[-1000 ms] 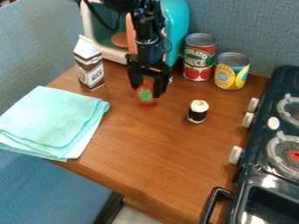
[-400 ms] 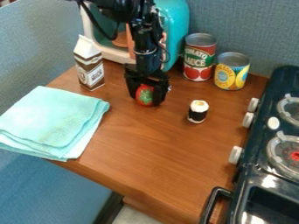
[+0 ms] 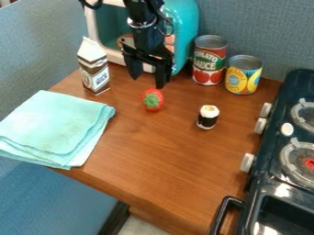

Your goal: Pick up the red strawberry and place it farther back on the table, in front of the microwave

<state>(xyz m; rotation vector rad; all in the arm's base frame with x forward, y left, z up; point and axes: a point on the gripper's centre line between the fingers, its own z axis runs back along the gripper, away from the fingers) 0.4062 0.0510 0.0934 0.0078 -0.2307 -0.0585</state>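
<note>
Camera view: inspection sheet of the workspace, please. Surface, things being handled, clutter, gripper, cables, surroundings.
Surface: brown wood-grain tabletop; spills: nothing seen
Thing nearest gripper: small red toy with green top, on the tabletop just below the fingertips, not held
Clutter: sushi-like toy, brown-and-white carton and two cans, all upright; folded teal cloth overhanging the edge
Gripper: black gripper, fingers apart, nothing between them
Cables: black cable looping beside the arm; snags: nothing seen
Surroundings: teal toy oven behind the gripper, black stove at right, blue fabric partition behind
</note>
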